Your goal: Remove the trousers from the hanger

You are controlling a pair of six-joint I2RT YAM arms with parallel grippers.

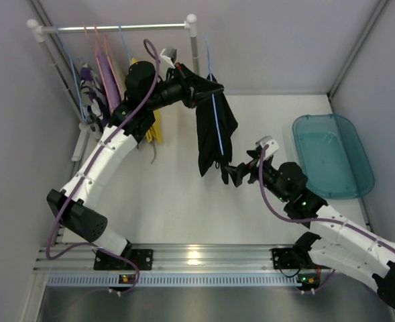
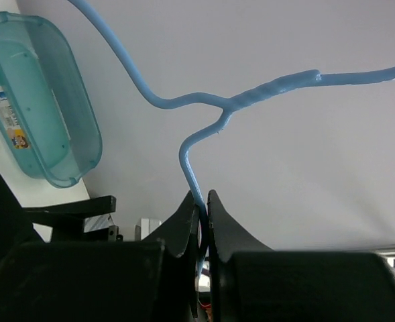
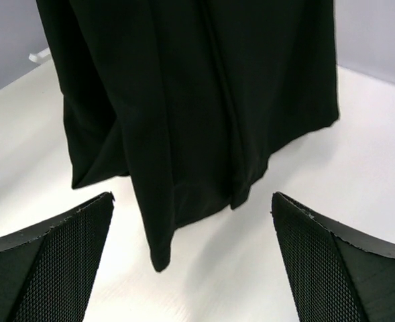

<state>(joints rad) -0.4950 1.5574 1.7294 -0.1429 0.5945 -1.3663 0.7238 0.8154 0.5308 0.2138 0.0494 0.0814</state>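
Note:
The black trousers hang folded over the light-blue wire hanger, held up over the table's middle. My left gripper is shut on the hanger's wire near its top; in the left wrist view the blue hanger runs down between my closed fingertips. My right gripper stands open just below and right of the trousers' lower hem. In the right wrist view the trousers hang ahead of my wide-open gripper, with nothing between the fingers.
A clothes rail at the back left carries pink hangers, purple and yellow garments. A teal plastic bin sits at the right, also seen in the left wrist view as the bin. Grey walls enclose the table.

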